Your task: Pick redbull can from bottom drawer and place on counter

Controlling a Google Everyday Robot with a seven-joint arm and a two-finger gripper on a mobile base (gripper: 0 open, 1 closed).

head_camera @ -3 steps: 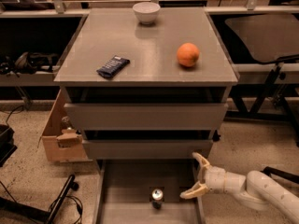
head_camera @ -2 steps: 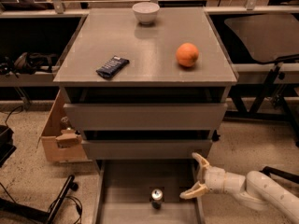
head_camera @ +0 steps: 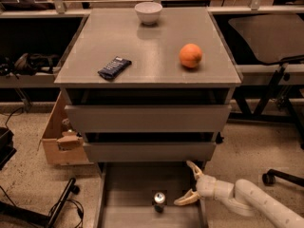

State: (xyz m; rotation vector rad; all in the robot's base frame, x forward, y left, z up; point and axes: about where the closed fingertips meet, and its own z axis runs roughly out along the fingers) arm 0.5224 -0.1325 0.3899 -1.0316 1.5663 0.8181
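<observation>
The redbull can (head_camera: 159,199) stands upright on the floor of the pulled-out bottom drawer (head_camera: 128,186), near its middle. Just to its right the gripper (head_camera: 188,184) hangs over the drawer with its fingers spread wide, not touching the can. Above, the counter (head_camera: 152,46) carries an orange (head_camera: 190,55), a white bowl (head_camera: 148,12) and a dark snack packet (head_camera: 114,67).
</observation>
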